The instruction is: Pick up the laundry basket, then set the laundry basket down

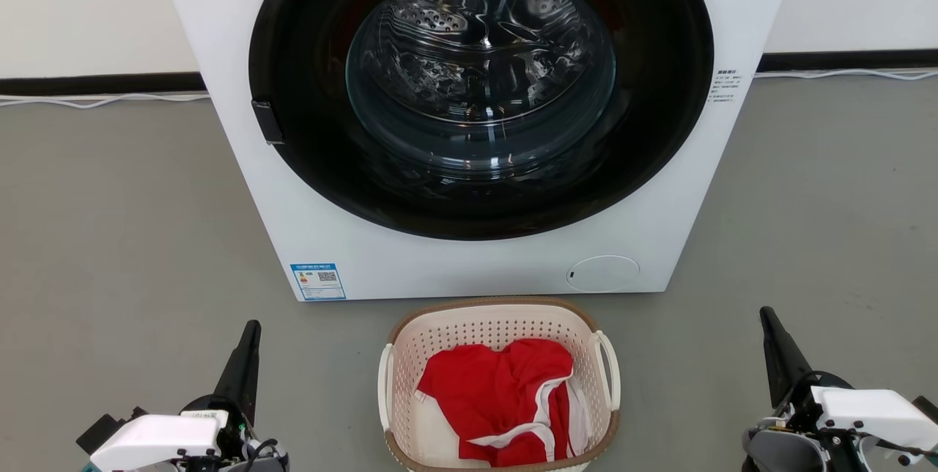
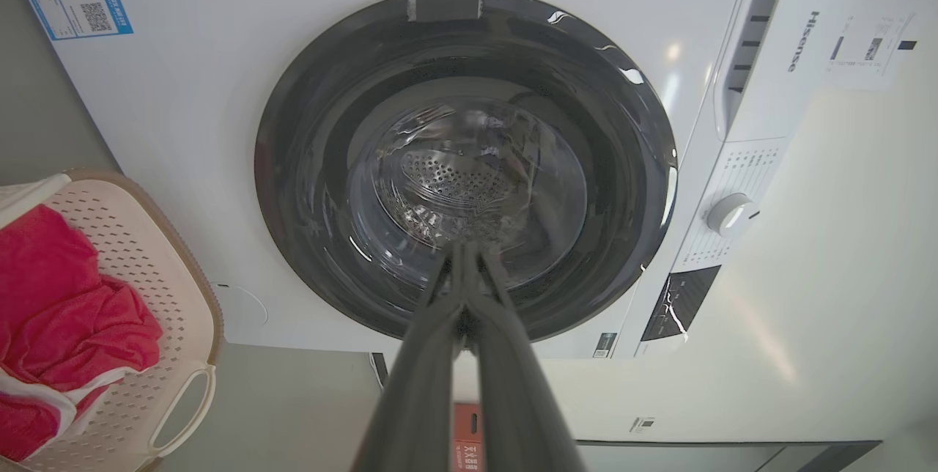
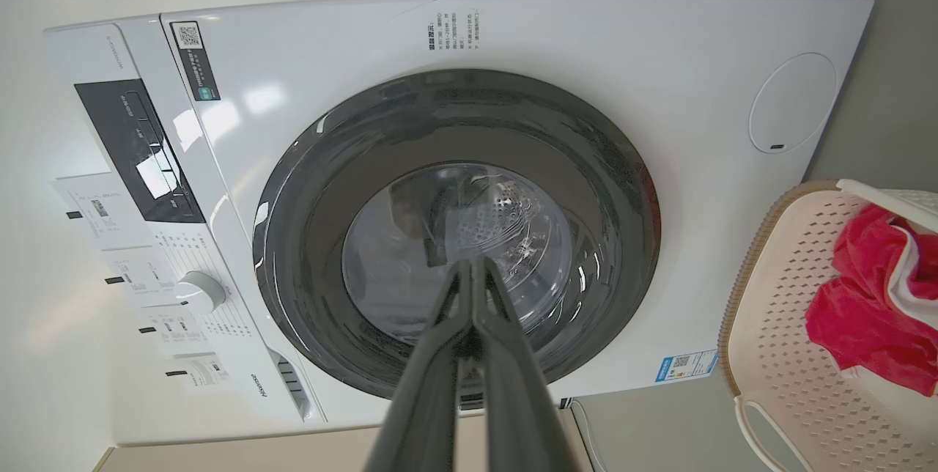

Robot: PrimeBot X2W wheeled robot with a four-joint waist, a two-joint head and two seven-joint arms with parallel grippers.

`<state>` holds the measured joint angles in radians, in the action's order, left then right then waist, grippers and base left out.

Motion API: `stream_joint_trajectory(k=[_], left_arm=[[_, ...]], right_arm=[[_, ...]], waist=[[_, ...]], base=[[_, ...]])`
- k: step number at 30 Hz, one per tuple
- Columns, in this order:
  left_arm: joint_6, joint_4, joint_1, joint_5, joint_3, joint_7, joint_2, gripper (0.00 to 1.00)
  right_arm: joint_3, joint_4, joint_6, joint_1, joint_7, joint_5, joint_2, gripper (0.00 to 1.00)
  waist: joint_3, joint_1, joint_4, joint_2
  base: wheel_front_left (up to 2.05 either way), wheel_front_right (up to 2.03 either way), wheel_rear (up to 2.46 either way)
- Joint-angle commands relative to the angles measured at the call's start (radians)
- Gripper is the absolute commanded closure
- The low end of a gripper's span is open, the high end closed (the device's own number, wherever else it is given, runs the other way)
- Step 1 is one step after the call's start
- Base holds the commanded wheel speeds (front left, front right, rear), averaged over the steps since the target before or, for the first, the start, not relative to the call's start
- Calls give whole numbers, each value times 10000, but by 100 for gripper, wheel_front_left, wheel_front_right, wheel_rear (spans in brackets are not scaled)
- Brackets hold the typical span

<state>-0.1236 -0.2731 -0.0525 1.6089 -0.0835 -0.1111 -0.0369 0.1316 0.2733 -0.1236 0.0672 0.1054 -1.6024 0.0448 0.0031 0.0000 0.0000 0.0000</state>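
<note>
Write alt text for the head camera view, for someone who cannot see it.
A cream laundry basket holding red clothing sits on the grey floor before a white washing machine. The robot's left end effector and right end effector, both shut, point upward at the lower corners.

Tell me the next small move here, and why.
Probably open the left hand and right hand and swing them inward toward the loop handles of the laundry basket: both are shut and stand clear on either side, and the basket sits untouched on the floor.
</note>
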Motion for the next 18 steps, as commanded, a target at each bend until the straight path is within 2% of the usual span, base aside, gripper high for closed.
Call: stream_joint_trajectory(k=[1, 2, 9, 13, 18], left_arm=[[-71, 283, -554, 1, -299, -18, -133, 100], [0, -4, 0, 0, 0, 0, 0, 0], [-4, 123, 74, 41, 57, 167, -8, 0], [-6, 211, 139, 54, 105, 280, -12, 0], [-9, 292, 199, -4, 154, 427, -20, 0]], right_arm=[[-183, -286, -71, 407, 75, -66, 54, 100], [0, 4, 2, 0, 0, 0, 0, 0], [-128, -126, -2, -65, -206, 14, 3, 0], [-178, -192, -5, -110, -324, 52, 5, 0], [-238, -270, -7, -143, -471, 260, 7, 0]], waist=[[0, 0, 0, 0], [0, 0, 0, 0], [-15, 22, -5, 0], [4, 2, -10, 0], [10, 0, -16, 0]], base=[[0, 0, 0], [0, 0, 0], [0, 0, 0], [0, 0, 0], [0, 0, 0]])
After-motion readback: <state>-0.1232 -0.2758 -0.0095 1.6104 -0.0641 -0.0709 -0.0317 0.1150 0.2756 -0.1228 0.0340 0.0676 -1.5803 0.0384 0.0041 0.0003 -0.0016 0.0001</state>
